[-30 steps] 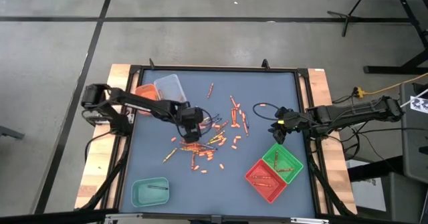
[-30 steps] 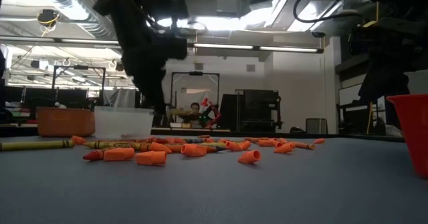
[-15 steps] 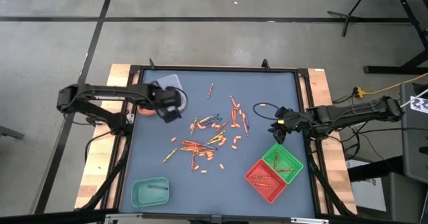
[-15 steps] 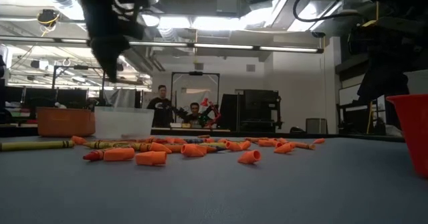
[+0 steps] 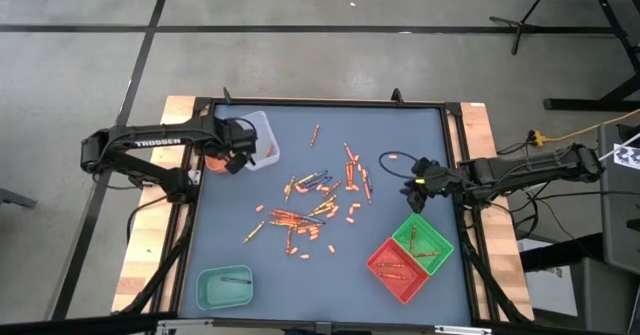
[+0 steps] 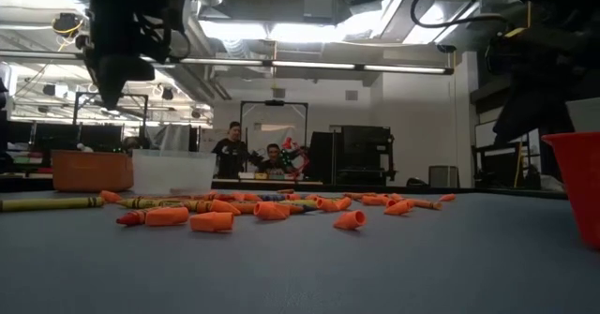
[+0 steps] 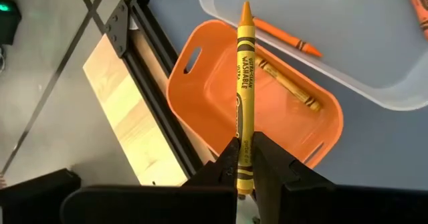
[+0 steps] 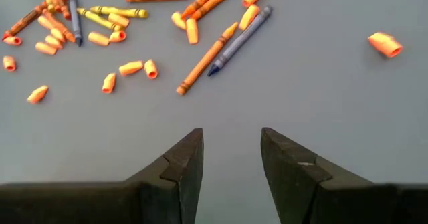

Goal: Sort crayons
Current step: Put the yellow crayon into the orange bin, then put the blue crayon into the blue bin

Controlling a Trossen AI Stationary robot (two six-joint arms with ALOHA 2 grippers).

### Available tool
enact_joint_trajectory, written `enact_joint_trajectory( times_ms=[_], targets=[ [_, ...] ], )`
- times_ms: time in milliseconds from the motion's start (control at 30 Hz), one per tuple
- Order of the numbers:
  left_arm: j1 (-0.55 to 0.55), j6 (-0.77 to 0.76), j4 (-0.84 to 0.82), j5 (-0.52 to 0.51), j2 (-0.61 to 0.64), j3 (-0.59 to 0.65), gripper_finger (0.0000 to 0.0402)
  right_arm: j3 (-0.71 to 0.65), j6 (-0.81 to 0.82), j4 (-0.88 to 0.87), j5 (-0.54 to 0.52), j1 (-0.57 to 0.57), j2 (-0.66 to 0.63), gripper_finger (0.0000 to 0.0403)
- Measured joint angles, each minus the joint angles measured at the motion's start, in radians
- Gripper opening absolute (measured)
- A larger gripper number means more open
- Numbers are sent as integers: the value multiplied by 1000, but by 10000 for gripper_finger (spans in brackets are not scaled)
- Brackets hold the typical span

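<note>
So the yellow-orange wax crayon (image 7: 245, 90) with the paper label is pinched by its lower end between my left gripper (image 7: 244, 158) fingers, tip pointing out over the small orange plastic tray (image 7: 200, 97). A second ago that gripper was down in the middle of the loose pile of mostly orange crayons (image 5: 310, 207) on the grey table mat (image 5: 250, 275); now the arm has swung back to the far left corner and hangs above the orange tray, just beside the clear plastic tray (image 5: 256, 132). The grip looks like it's barely starting to ease, but the crayon is still clamped, not dropped. My read: pick is done, this is the drop-off, release should come next.

The orange tray already has one darker yellow crayon (image 7: 287, 85) lying in it, and there's an orange one (image 7: 284, 38) in the clear tray. Only the left wrist view shows me that, plus the actual grip. From the overhead view the crayon is basically hidden under the gripper (image 5: 234, 159).

What the overhead view does give me is the whole layout: the pile still big, the teal tray (image 5: 224, 287) near left, green (image 5: 421, 239) and red (image 5: 397, 268) trays near right. The right gripper (image 8: 231, 158) waits near the right edge, fingers partly open, nothing in them.

Lots left to sort.
</note>
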State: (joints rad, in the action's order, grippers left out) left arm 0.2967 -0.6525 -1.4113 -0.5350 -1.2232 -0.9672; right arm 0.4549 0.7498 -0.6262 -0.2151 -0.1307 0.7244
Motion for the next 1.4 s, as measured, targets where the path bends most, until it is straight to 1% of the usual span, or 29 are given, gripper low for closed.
enact_joint_trajectory(
  times_ms=[133,433,567,733,933,1100,1233,1400],
  targets=[
    [26,0,0,0,0,0,21,0,0,0,-21,0,0,147],
    [52,0,5,-4,0,0,77,0,0,1,-21,0,0,147],
    [52,-3,26,-3,0,0,94,0,0,29,-29,0,0,147],
    [41,-3,105,5,0,0,102,0,0,133,-85,0,0,147],
    [2,0,222,7,0,0,95,0,0,252,-118,0,11,147],
    [-44,0,294,8,0,0,89,0,0,306,-159,0,76,147],
    [-83,0,344,10,0,0,85,0,0,353,-197,0,164,147],
    [-127,0,390,9,1,0,84,0,0,439,-218,0,296,147]
  ],
)
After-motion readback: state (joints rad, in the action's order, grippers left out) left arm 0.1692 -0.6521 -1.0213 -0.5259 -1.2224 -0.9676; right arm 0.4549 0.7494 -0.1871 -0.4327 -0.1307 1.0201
